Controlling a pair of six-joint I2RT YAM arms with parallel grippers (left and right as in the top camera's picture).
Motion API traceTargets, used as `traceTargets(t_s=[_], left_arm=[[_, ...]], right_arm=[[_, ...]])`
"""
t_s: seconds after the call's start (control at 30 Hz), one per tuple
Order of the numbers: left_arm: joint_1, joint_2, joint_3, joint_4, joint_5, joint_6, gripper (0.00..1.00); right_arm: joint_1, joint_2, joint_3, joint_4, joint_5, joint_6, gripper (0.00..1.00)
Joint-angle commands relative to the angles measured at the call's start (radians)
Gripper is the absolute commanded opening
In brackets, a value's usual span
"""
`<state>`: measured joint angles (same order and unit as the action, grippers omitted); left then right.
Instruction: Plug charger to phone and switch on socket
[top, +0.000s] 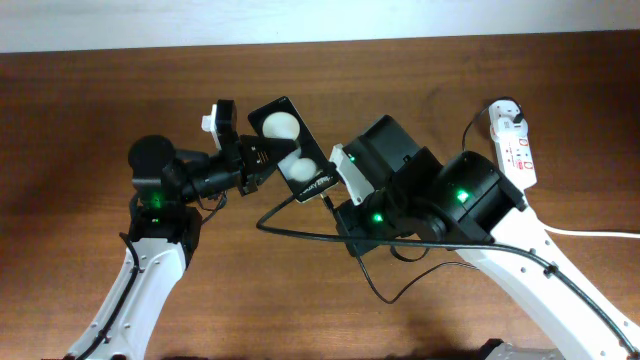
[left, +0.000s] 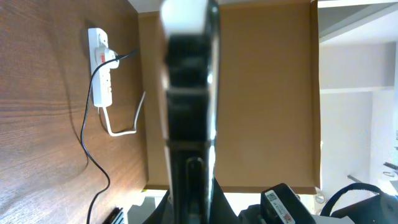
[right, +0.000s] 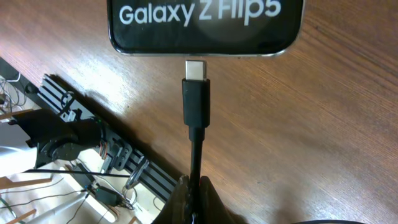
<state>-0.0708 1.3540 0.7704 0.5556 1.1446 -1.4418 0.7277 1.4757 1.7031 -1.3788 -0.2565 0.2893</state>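
Tip of the charger (right: 195, 99) at the end of the phone (right: 205, 25) (above the table (top: 80, 120)), socket (top: 516, 148) far right.

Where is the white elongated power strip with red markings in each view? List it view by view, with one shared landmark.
Overhead: white elongated power strip, far right, upper half.
Left wrist: upper left, running vertically in frame.
Right wrist: not in it.
Shared landmark: thin black charger cable, seen in all three.
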Motion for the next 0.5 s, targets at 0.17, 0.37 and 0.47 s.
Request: traceTargets(t_s=[0.17,0.37,0.47], left_arm=[[0.002,-0.01,0.014,0.013,0.0,-0.073,0.0],[0.002,-0.01,0.014,0.013,0.02,-0.081,0.0],[0.002,-0.01,0.014,0.013,0.049,-0.069,0.0]], right_arm=[[0.005,0.005,-0.005,0.006,-0.024,0.008,0.04],[0.005,0.005,-0.005,0.007,-0.023,0.008,0.04],[0.005,0.005,-0.005,0.008,-0.023,0.008,0.04]])
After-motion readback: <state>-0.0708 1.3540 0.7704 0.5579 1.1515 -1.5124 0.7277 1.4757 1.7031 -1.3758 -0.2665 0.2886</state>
